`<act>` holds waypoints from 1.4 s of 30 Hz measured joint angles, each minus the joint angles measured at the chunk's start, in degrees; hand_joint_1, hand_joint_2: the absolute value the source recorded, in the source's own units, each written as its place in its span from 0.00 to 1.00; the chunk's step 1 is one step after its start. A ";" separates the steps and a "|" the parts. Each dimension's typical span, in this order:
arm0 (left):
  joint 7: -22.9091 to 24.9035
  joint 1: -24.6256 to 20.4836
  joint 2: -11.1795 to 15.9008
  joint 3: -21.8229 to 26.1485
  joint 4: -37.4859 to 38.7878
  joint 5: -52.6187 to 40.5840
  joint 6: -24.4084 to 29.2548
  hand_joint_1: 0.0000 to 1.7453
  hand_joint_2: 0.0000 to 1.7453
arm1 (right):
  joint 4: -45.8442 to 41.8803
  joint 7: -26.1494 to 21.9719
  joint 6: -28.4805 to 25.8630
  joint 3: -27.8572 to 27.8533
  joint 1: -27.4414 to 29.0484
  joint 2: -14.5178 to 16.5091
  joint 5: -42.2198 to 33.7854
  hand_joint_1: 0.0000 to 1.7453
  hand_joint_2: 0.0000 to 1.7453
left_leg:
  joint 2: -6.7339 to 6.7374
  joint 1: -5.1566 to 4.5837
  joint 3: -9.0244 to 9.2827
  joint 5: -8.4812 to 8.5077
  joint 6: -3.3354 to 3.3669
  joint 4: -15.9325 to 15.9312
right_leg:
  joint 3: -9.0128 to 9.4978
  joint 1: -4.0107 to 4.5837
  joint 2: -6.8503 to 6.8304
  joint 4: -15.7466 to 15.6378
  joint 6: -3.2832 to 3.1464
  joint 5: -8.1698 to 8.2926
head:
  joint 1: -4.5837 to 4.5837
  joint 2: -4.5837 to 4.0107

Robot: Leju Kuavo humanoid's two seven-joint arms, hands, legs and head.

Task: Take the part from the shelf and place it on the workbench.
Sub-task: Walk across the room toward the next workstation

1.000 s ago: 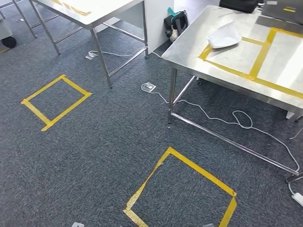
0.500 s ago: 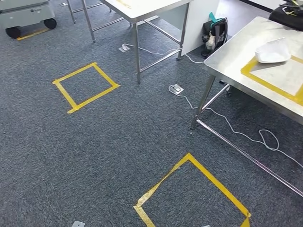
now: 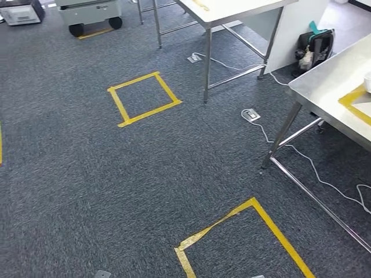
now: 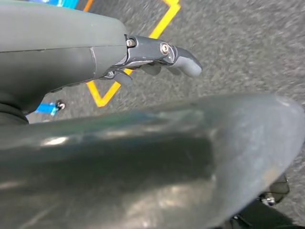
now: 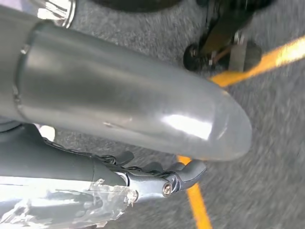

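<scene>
**Open carpet, steel bench corner at the right**

A white, curved-edged object (image 3: 368, 82) shows as a sliver on the bare stainless-steel table (image 3: 323, 92), inside a yellow tape outline (image 3: 354, 101). The picture edge cuts it off, so I cannot tell whether it is the part.

The table's near corner juts over the grey carpet (image 3: 87, 191). A thin white cable (image 3: 322, 180) trails past its leg. A yellow tape square (image 3: 280, 234) lies close ahead, and a second yellow square (image 3: 148, 114) lies farther off, with broad open carpet between them. A white-topped table (image 3: 232, 8) stands behind.

The left hand (image 4: 154, 55) hangs over the carpet with fingers straight and apart from the thumb, holding nothing. The right hand (image 5: 158, 179) hangs likewise, empty.
</scene>
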 joint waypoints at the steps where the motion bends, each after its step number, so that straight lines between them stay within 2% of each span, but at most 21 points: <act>1: 0.00 0.04 -0.02 0.00 0.00 0.01 -0.09 0.00 0.00 | 0.00 -0.04 -0.02 -0.01 -0.10 0.01 0.09 0.00 0.00 | 0.15 0.06 0.32 0.76 -0.10 -0.30 | 0.02 -0.02 -0.89 0.00 0.05 -0.06 | -0.01 0.00; 4: 0.00 -0.04 -0.03 0.00 0.00 -0.01 -0.23 0.00 0.00 | -0.02 -0.22 -0.03 -0.01 -0.32 0.08 0.26 0.00 0.00 | 3.13 0.01 6.28 5.48 -0.09 -10.49 | 0.34 0.09 -3.04 0.13 0.70 -0.52 | -0.10 0.00; 6: 0.00 -0.24 -0.10 0.00 0.00 -0.03 -0.33 0.00 0.00 | -0.05 -0.33 -0.07 -0.01 -0.40 0.06 0.32 0.00 0.00 | 5.10 -0.20 8.79 6.42 0.55 -15.02 | 0.47 0.51 -4.21 0.18 1.31 -1.00 | 0.07 0.00; 8: 0.00 -0.24 -0.09 0.00 0.00 -0.10 -0.37 0.00 0.00 | -0.07 -0.38 -0.11 -0.02 -0.59 0.04 0.45 0.00 0.00 | 4.27 -0.35 8.84 6.27 1.49 -15.50 | 0.95 0.62 -5.27 -0.04 1.80 -1.24 | 0.37 0.00; 9: 0.00 -0.17 -0.06 0.01 0.00 -0.14 -0.37 0.00 0.00 | -0.07 -0.37 -0.12 -0.02 -0.72 0.05 0.54 0.00 0.00 | 3.65 -0.34 8.81 6.34 1.84 -15.59 | 1.17 0.47 -4.88 0.06 2.11 -1.49 | 0.45 0.00; 11: 0.01 -0.17 0.02 0.04 0.00 -0.29 -0.38 0.00 0.00 | -0.06 -0.28 -0.14 -0.02 -0.86 0.06 0.69 0.00 0.00 | 2.40 -0.22 8.76 6.62 2.68 -15.75 | 0.19 0.18 -2.03 2.98 2.60 -3.57 | 0.53 0.00; 13: 0.02 -0.32 0.01 0.07 0.00 -0.47 -0.39 0.00 0.00 | -0.04 -0.15 -0.14 -0.01 -0.75 0.07 0.83 0.00 0.00 | 1.00 -0.21 8.66 6.77 3.24 -15.78 | -3.46 0.09 0.88 10.68 2.71 -7.40 | 0.64 0.00; 15: 0.02 -0.36 0.01 0.09 0.00 -0.59 -0.41 0.00 0.00 | -0.02 -0.03 -0.13 -0.02 -0.52 0.08 0.97 0.00 0.00 | -0.67 -0.32 8.62 6.80 3.39 -15.75 | -6.99 0.11 1.44 17.19 2.61 -9.24 | 0.67 0.00; 17: 0.03 -0.26 0.06 0.13 0.00 -0.63 -0.42 0.00 0.00 | -0.02 0.02 -0.13 -0.03 -0.44 0.07 1.07 0.00 0.00 | -2.40 -0.36 8.71 6.82 3.36 -15.73 | -6.86 0.10 1.74 15.23 2.35 -6.55 | 0.67 0.00; 20: 0.07 -0.34 0.01 0.15 0.00 -0.70 -0.48 0.00 0.00 | -0.02 0.03 -0.13 -0.03 -0.52 0.06 1.19 0.00 0.00 | -4.80 -0.38 8.69 6.93 2.94 -15.57 | -2.24 -0.20 5.49 3.80 1.90 -0.80 | 0.65 0.00; 22: 0.10 -0.38 -0.01 0.15 0.00 -0.73 -0.52 0.00 0.00 | -0.02 0.04 -0.12 -0.03 -0.58 0.06 1.22 0.00 0.00 | -6.12 -0.26 8.28 7.17 2.20 -15.58 | -1.09 -0.17 6.88 1.14 1.73 -0.32 | 0.61 0.00; 24: 0.15 -0.18 -0.01 0.18 0.00 -0.78 -0.56 0.00 0.00 | -0.02 0.04 -0.12 -0.03 -0.65 0.05 1.30 0.00 0.00 | -6.75 0.04 7.85 7.48 1.40 -15.71 | -0.82 -0.03 5.61 0.83 1.21 -0.02 | 0.59 0.00; 26: 0.26 -0.07 -0.01 0.21 0.00 -0.85 -0.58 0.00 0.00 | -0.02 0.00 -0.14 -0.04 -0.71 0.04 1.40 0.00 0.00 | -4.25 -0.06 6.70 6.08 0.93 -13.77 | -0.63 -0.06 4.10 0.36 0.52 0.46 | 0.40 0.00; 28: 0.34 -0.30 -0.02 0.22 0.00 -1.00 -0.64 0.00 0.00 | -0.02 0.01 -0.16 -0.05 -0.61 0.02 1.52 0.00 0.00 | -0.97 -0.21 3.65 2.31 0.61 -7.38 | -0.62 0.06 2.31 0.14 0.11 0.60 | 0.23 0.00; 30: 0.35 -0.43 -0.07 0.23 0.00 -1.20 -0.74 0.00 0.00 | -0.02 0.09 -0.17 -0.05 -0.54 0.00 1.65 0.00 0.00 | -0.09 -0.14 0.61 -0.36 0.32 -0.71 | -0.68 0.19 0.38 0.15 -0.04 0.51 | 0.21 0.00; 31: 0.35 -0.37 -0.09 0.24 0.00 -1.26 -0.78 0.00 0.00 | -0.02 0.12 -0.17 -0.05 -0.57 -0.01 1.69 0.00 0.00 | 0.04 -0.11 0.31 -0.20 0.25 0.21 | -0.68 0.21 -0.48 0.16 -0.05 0.47 | 0.20 0.00; 33: 0.35 -0.26 -0.08 0.27 0.00 -1.30 -0.80 0.00 0.00 | -0.02 0.14 -0.17 -0.05 -0.69 0.01 1.77 0.00 0.00 | 0.89 -0.11 3.10 2.81 0.25 -4.49 | -0.56 0.18 -1.94 0.16 0.13 0.34 | 0.19 0.00; 35: 0.35 -0.41 -0.09 0.28 0.00 -1.31 -0.79 0.00 0.00 | -0.02 0.14 -0.17 -0.05 -0.73 0.00 1.85 0.00 0.00 | 3.91 -0.30 7.43 5.57 0.49 -12.18 | -0.41 0.47 -3.18 0.30 0.62 -0.04 | 0.15 0.00; 37: 0.35 -0.60 -0.11 0.29 0.00 -1.31 -0.79 0.00 0.00 | -0.02 0.14 -0.19 -0.05 -0.78 -0.02 1.89 0.00 0.00 | 5.46 -0.57 9.28 6.06 1.09 -15.65 | -0.24 0.87 -4.33 0.31 1.18 -0.51 | 0.32 0.00; 39: 0.35 -0.51 -0.05 0.34 0.00 -1.31 -0.79 0.00 0.00 | -0.02 0.14 -0.20 -0.05 -0.96 -0.02 1.90 0.00 0.00 | 4.02 -0.64 9.21 6.02 1.88 -15.89 | 0.31 0.81 -5.25 0.16 1.68 -0.83 | 0.52 0.00; 42: 0.35 -0.40 -0.01 0.61 0.00 -1.31 -0.78 0.00 0.00 | -0.02 0.13 -0.20 -0.04 -1.00 -0.01 1.96 0.00 0.00 | 2.02 -0.39 9.21 6.38 2.97 -16.10 | -1.34 0.36 -1.41 4.69 2.46 -3.86 | 0.69 0.00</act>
